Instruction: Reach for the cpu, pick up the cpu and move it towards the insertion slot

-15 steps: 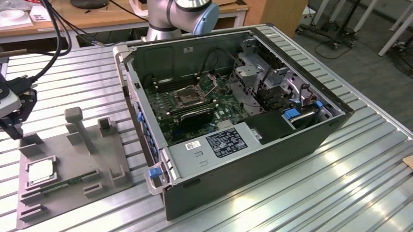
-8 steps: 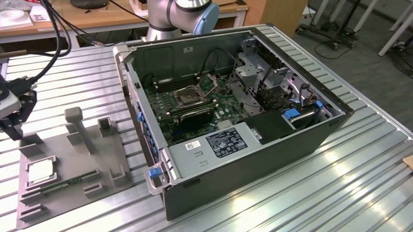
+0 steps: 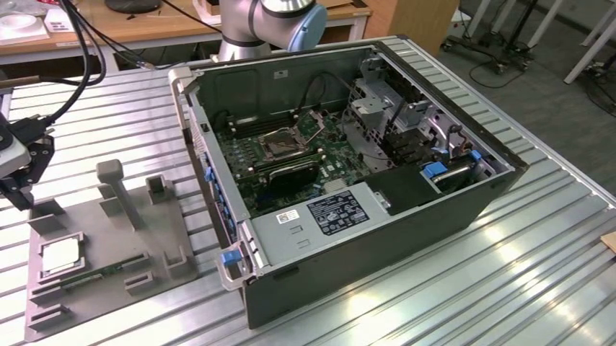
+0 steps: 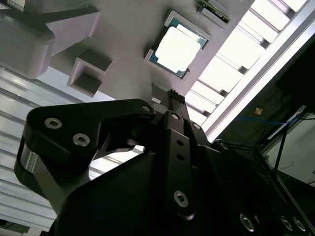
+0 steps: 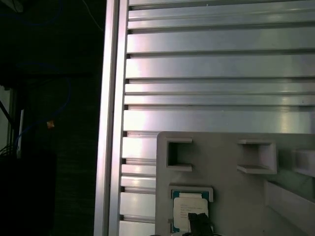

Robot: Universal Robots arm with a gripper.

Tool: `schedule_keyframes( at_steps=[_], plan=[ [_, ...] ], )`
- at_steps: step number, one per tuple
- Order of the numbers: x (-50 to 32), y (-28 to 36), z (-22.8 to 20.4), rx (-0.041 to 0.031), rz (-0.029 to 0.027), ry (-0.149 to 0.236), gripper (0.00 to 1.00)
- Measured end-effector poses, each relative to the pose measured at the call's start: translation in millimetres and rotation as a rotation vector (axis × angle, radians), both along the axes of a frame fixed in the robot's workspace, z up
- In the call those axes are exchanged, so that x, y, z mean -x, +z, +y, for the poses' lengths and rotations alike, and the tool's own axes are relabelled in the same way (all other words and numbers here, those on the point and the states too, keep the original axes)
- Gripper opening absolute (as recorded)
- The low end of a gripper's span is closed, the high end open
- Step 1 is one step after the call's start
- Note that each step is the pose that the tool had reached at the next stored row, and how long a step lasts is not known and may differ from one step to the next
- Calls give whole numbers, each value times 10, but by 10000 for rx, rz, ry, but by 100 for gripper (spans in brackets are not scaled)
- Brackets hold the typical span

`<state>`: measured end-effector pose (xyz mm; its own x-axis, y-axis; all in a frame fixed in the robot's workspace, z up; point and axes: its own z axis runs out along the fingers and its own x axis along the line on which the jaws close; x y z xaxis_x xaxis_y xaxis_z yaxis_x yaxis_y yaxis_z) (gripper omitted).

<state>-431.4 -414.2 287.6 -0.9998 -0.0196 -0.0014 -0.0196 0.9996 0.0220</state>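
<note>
Gripper (image 3: 19,196) hangs at 9 o'clock in the exterior view, over the far corner of the grey tray (image 3: 173,238). Its fingers look pressed together with nothing between them, and the second wrist view shows the same: gripper (image 4: 173,93) tips meet in one narrow dark strip. The cpu (image 3: 60,256) lies flat in a square pocket of the tray, pale silvery face up, at about 5 o'clock from the gripper and near it but apart, no contact. In the second wrist view the cpu (image 4: 177,49) sits in its raised frame on the tray (image 4: 133,29), with clear tray surface between it and the fingertips. In the first wrist view the gripper (image 5: 198,219) tip overlaps the edge of the cpu (image 5: 189,216) in the picture, above the tray (image 5: 221,162). A green memory stick (image 3: 97,274) lies in a tray slot just beside the cpu, at 4 o'clock from it. The insertion slot (image 3: 286,144), shiny frame and dark centre, sits on the green board (image 3: 322,155) inside the open computer case (image 3: 462,216), at 2 o'clock from the cpu and well apart from it. Tray and case both rest on the slatted metal table (image 3: 433,303). Arm base (image 3: 260,21) stands at 12 o'clock behind the case.
</note>
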Motion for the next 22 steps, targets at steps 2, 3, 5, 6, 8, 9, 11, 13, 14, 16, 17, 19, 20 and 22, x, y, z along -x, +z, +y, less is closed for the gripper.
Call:
schedule_keyframes(
  at_steps=[2, 3, 5, 6, 8, 9, 11, 13, 14, 16, 17, 19, 20, 22],
  plan=[
    [1, -2, 0, 0, 1, 0, 11],
    [1, -3, 0, 0, 1, 0, 11],
    [2, -6, 0, 0, 0, 0, 11],
    [2, -9, 0, 0, 0, 0, 11],
    [4, -14, 0, 0, 1, 0, 11],
    [4, -15, 0, 0, 2, 0, 11],
    [5, -18, 0, 0, 1, 0, 11],
    [6, -20, 0, -1, -1, 0, 11],
    [7, -22, 0, -1, -1, 0, 11],
    [10, -25, 0, -1, 0, 0, 11],
    [12, -28, 0, -1, -1, 0, 11],
    [16, -35, 0, 0, 0, 0, 11],
    [18, -37, 0, 1, 1, 0, 11],
    [21, -46, 0, 1, 1, 0, 11]
  ],
)
